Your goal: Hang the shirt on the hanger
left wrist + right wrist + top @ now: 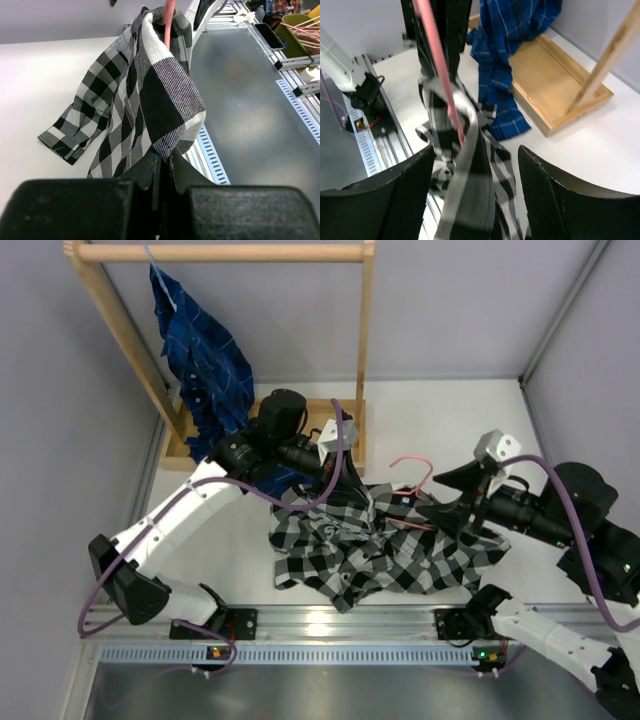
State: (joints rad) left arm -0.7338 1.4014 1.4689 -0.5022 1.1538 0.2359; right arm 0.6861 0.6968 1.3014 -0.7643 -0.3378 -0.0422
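**Left end effector pinching the shirt, right one standing open around the hanger wire**

I am watching the left end effector (165,159) clamping its jaws tight on a fold of the shirt (167,105). The checked cloth is rising straight ahead of the fingertips and draping over the pink hanger (169,20) at the far end. To the left of that end effector a cuffed sleeve is lying flat on the white bench (35,80), with bare surface beyond it. To its right the slotted aluminium rail (210,155) is marking the bench's edge.

The right end effector (476,150) is standing with its jaws wide apart. The hanger wire and a band of shirt are running up between the fingers, the cloth sitting closer to the finger on the rail side; I cannot tell whether it is touching. Ahead and to the right, the blue plaid shirt (510,60) is trailing down beside the base tray (555,90), and the slanted post of the wooden rack (615,50) is crowding that side.

From above, the rest of the shirt is bunching between the two end effectors, its hem lying near the rail.
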